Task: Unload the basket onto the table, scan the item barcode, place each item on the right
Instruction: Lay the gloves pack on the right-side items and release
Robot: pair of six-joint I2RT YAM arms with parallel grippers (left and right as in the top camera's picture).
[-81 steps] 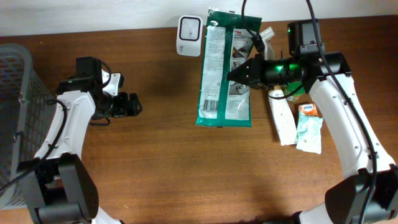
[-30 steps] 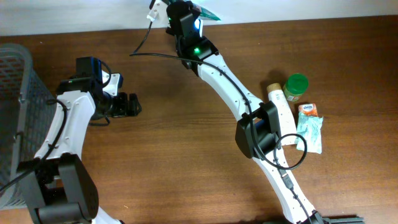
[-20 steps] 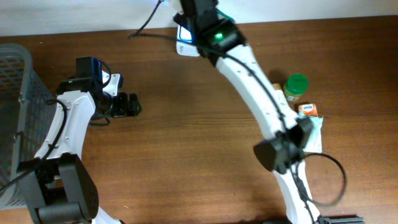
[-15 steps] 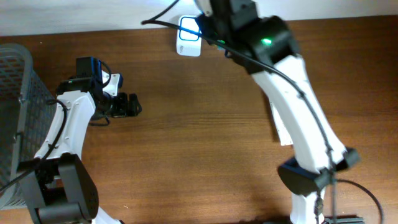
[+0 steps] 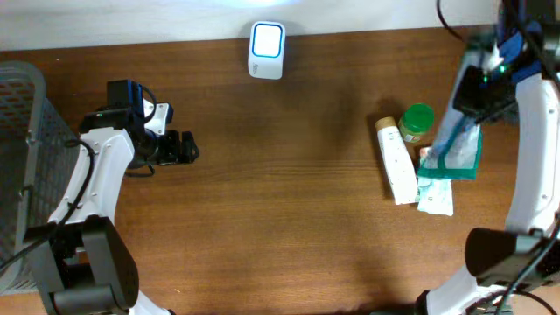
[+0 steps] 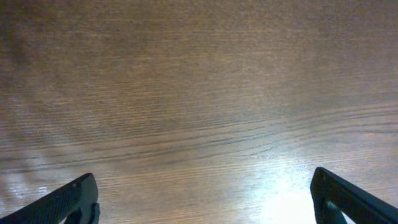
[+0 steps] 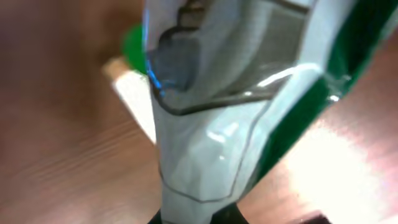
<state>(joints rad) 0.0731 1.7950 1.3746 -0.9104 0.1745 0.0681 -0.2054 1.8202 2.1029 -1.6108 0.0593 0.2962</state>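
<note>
Pouch (image 5: pixel 461 147), green and white, hangs clamped in the closed right pincer (image 5: pixel 472 101) above the right end of the tabletop (image 5: pixel 289 219). It overlaps a pale packet (image 5: pixel 435 194) and is near a white tube (image 5: pixel 395 164) and a green-lidded jar (image 5: pixel 417 121). The scanner (image 5: pixel 267 50) sits well apart at the far edge. The left pincer (image 5: pixel 179 147) hovers with jaws spread wide, holding nothing, near a wire basket (image 5: pixel 22 131).
</note>
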